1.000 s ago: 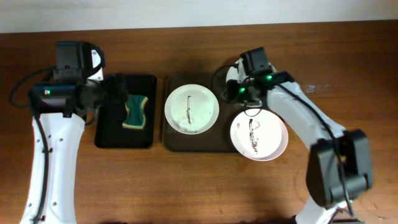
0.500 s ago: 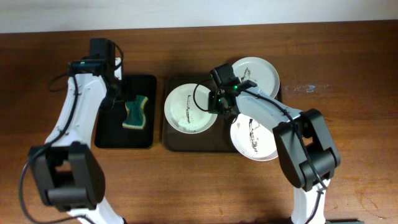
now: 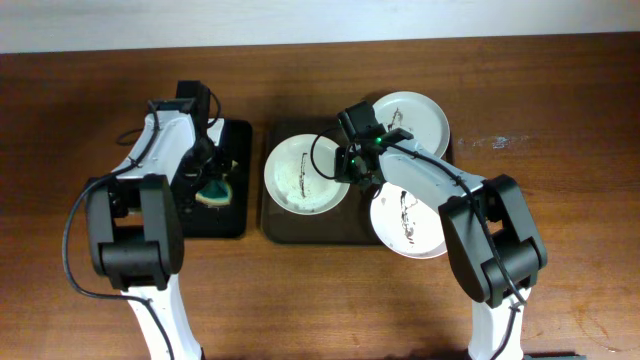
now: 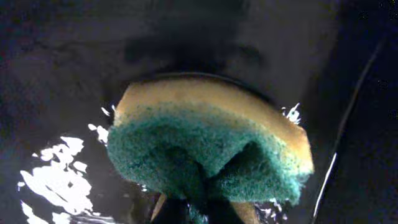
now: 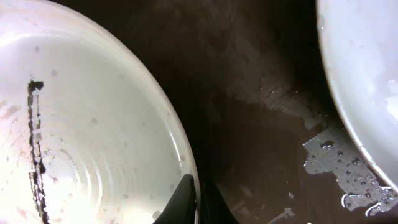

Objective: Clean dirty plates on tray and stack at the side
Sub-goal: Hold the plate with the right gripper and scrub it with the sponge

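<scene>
The dark tray held three white plates. The right gripper pinched the streaked left plate at its rim. The left gripper squeezed a sponge inside the black tray.

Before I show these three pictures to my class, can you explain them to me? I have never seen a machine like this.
This is a robot with two arms at a wooden table. One picture looks down from above; the other two come from a camera on each wrist. Three white plates lie on a brown tray; all show dark smears. The right arm's jaws stand astride the rim of the left plate. The left arm's jaws stand either side of a green and yellow sponge in a black tray. Both pairs of jaws have already closed.
</scene>
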Tool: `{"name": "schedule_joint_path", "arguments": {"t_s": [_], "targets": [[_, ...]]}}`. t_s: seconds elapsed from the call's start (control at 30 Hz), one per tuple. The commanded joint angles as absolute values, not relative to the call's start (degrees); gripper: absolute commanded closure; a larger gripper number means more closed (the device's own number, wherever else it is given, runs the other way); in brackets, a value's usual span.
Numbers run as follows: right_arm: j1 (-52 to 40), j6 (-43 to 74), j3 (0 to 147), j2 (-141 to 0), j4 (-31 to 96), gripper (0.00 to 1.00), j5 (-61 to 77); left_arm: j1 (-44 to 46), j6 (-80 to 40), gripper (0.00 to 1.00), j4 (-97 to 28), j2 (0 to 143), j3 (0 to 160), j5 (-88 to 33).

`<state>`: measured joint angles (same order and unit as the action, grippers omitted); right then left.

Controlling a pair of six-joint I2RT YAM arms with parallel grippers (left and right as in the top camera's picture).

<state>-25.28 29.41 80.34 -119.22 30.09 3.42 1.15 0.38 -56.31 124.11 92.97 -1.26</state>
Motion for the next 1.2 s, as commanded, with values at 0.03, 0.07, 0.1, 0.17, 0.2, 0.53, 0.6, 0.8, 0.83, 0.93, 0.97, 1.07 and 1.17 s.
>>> {"name": "schedule_joint_path", "arguments": {"t_s": [0.03, 0.07, 0.1, 0.17, 0.2, 0.53, 0.6, 0.8, 0.83, 0.93, 0.97, 1.07, 1.17], "targets": [[-25.87, 28.97, 80.16, -121.58, 31.70, 0.96, 2.81, 1.10, -0.62, 1.00, -67.85, 125.01, 108.42, -0.84], [-25.71, 27.27, 80.16, -121.58, 31.88, 0.96, 6.37, 1.13, -0.62, 1.00, -70.72, 125.01, 112.31, -2.98], [-24.58, 25.10, 80.16, -121.58, 32.14, 0.96, 13.54, 1.65, -0.62, 1.00, -73.21, 125.01, 116.38, -7.33], [-22.68, 23.46, 80.14, -121.58, 32.95, 0.96, 19.99, 3.88, -0.60, 1.00, -73.19, 125.27, 116.29, -16.36], [-22.31, 22.68, 80.14, -121.58, 33.32, 0.96, 21.06, 5.78, -0.60, 1.00, -72.86, 125.69, 116.29, -17.67], [-16.45, 22.90, 79.77, -121.58, 34.76, 0.96, 29.39, 22.81, -17.15, 1.00, -68.16, 143.04, 116.29, -5.08], [-16.49, 22.92, 79.77, -121.58, 36.07, 0.96, 29.39, 23.88, -15.49, 1.00, -69.76, 143.04, 116.31, -6.33], [-16.36, 22.94, 79.77, -121.58, 32.60, 0.96, 27.88, 20.56, -3.55, 1.00, -82.70, 143.04, 118.15, -24.88], [-16.36, 22.94, 79.77, -121.58, 32.69, 0.96, 27.86, 20.56, -3.55, 1.00, -84.68, 143.04, 118.15, -29.52], [-16.36, 22.94, 79.77, -121.58, 32.53, 0.96, 27.88, 20.84, -6.44, 1.00, -85.32, 143.04, 118.15, -30.61], [-16.36, 22.94, 79.77, -121.58, 32.56, 0.96, 27.88, 21.02, -9.69, 1.00, -82.70, 143.04, 118.13, -27.33], [-16.36, 22.96, 79.77, -121.58, 32.77, 0.96, 27.62, 21.61, -30.13, 1.00, -70.00, 143.13, 118.13, -1.45], [-16.99, 24.47, 79.66, -121.69, 34.70, 0.96, 22.15, 21.58, -30.37, 1.00, -61.58, 143.13, 118.13, 5.93]]}}
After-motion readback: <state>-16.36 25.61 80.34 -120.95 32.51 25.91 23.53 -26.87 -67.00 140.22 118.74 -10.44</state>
